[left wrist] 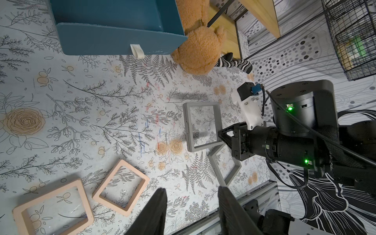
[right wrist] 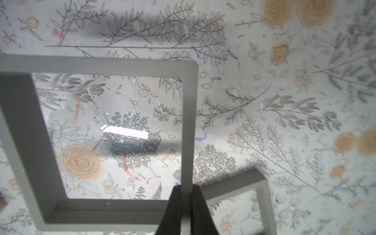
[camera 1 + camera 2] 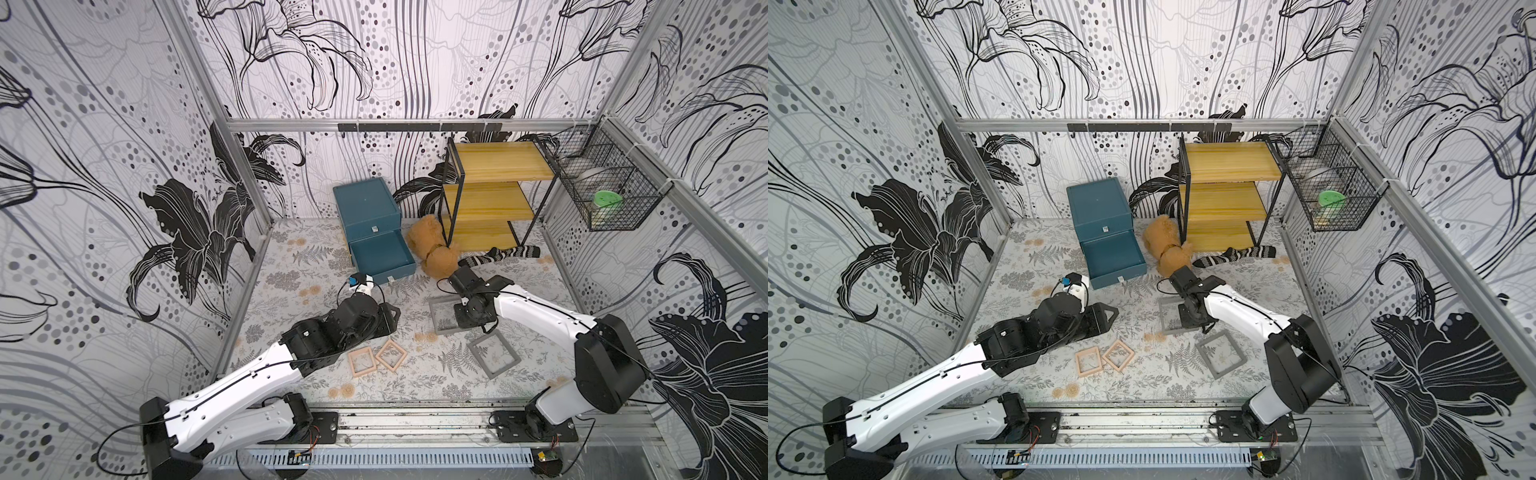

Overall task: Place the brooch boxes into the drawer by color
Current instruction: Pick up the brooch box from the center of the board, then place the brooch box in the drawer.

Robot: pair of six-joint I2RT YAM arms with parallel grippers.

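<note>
Grey round its edges and clear in the middle, one brooch box (image 2: 189, 122) is held by the right end effector (image 2: 185, 200). Its two black fingers (image 2: 173, 213) pinch one side of the frame tight. This box is over the flowery desk (image 3: 291, 299), in front of the blue drawer chest (image 3: 365, 203). I cannot tell if it is lifted off the desk. The bottom drawer (image 3: 382, 253) is pulled out.

A second grey box (image 3: 478, 361) lies flat just beside the held one. A pink box (image 1: 46, 195) and another pink box (image 1: 109, 179) lie side by side near the left end effector (image 1: 191, 188). That one's fingers stand apart with nothing between them. A brown teddy bear (image 3: 432, 249) lies next to the open drawer.
</note>
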